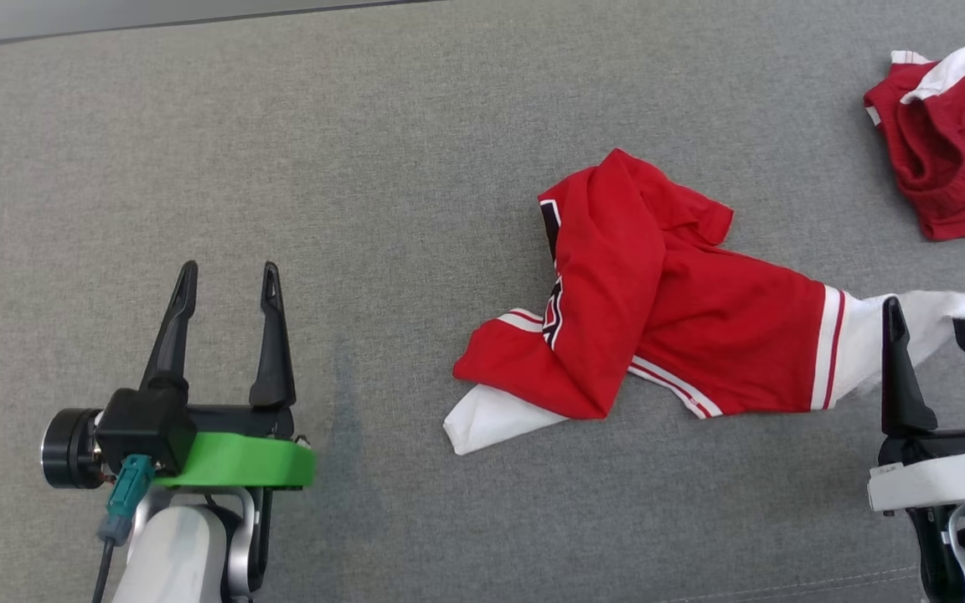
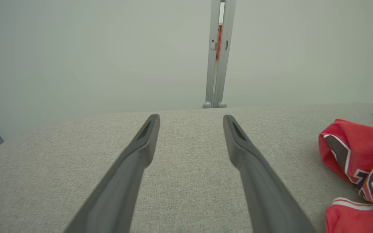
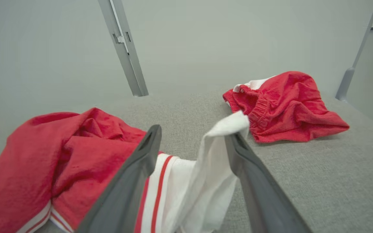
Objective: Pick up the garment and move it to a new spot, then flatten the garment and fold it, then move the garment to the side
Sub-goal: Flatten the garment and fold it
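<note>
Two grippers over grey surface [image 1: 365,151], both with fingers spread apart. Left gripper [image 1: 229,276] at 8 o'clock, empty, well apart from garment. Crumpled red garment [image 1: 658,318] just right of centre, white end draped between fingers of right gripper [image 1: 926,311] at 4 o'clock, touching one. Red shorts [image 1: 952,142] at 2 o'clock.

The garment [image 1: 650,310] is lying at the middle of the surface [image 1: 365,167], its right end reaching between your right gripper's [image 1: 928,316] fingers. Your left gripper [image 1: 227,276] is hovering well apart on its left. A second garment [image 1: 952,142] is lying behind your right gripper, apart from the first.
</note>
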Controlling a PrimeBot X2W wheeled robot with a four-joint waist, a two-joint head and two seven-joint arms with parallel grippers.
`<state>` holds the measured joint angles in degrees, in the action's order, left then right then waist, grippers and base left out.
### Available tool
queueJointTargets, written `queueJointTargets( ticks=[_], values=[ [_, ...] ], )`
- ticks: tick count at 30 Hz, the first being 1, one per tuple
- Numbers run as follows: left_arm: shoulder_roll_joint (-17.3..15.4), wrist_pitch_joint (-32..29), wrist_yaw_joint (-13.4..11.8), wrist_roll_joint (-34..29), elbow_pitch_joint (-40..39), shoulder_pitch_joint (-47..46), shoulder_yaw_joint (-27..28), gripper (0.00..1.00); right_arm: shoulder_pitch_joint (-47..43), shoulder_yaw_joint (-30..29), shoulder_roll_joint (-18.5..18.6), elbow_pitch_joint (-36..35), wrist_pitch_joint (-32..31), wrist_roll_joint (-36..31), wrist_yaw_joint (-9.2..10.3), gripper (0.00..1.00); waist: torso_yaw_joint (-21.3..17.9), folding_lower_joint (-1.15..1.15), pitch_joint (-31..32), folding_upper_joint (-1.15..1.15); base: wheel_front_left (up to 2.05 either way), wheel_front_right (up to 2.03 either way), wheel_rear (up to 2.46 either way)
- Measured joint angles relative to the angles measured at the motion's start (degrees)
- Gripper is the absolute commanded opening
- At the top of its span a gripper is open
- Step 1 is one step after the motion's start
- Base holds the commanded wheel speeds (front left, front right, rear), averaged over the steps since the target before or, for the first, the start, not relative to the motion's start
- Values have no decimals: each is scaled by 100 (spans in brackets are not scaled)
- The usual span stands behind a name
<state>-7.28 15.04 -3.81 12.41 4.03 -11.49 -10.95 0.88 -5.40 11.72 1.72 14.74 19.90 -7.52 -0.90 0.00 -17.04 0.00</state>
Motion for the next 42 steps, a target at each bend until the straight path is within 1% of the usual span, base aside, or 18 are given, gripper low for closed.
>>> queueJointTargets(
  ticks=[6,10,17,25,28,31,34,40,42],
  values=[
    [54,1,-22,1,7,187,67,100,-38,135,-20,-653,19,-461,0,100,18,0,169,0,0,0,0],
    [77,1,-22,1,14,344,88,100,-140,318,-22,-869,-68,-557,0,100,47,0,319,0,0,0,0],
    [104,1,-20,0,13,526,98,100,-313,432,-40,-955,-212,-565,0,100,108,0,533,0,0,0,0],
    [101,0,4,-27,-4,544,103,100,-357,459,-42,-954,-290,-535,0,100,106,0,542,0,0,0,0],
    [101,1,11,-44,-23,541,101,100,-339,659,18,-945,-371,-526,1,100,112,0,504,0,0,0,0],
    [102,0,30,-58,-34,500,91,100,-177,1272,168,-891,-563,-508,1,100,123,0,436,0,0,0,0],
    [112,0,51,-92,-43,382,44,100,63,2221,378,-683,-781,-459,0,100,155,0,338,0,0,0,0],
    [197,1,108,-120,-19,142,-54,100,703,3956,555,-113,-1012,-160,0,100,303,0,116,0,0,0,0],
    [236,1,113,-120,0,88,-76,100,922,4359,567,154,-1028,-67,0,100,371,0,52,0,0,0,0]
  ],
)
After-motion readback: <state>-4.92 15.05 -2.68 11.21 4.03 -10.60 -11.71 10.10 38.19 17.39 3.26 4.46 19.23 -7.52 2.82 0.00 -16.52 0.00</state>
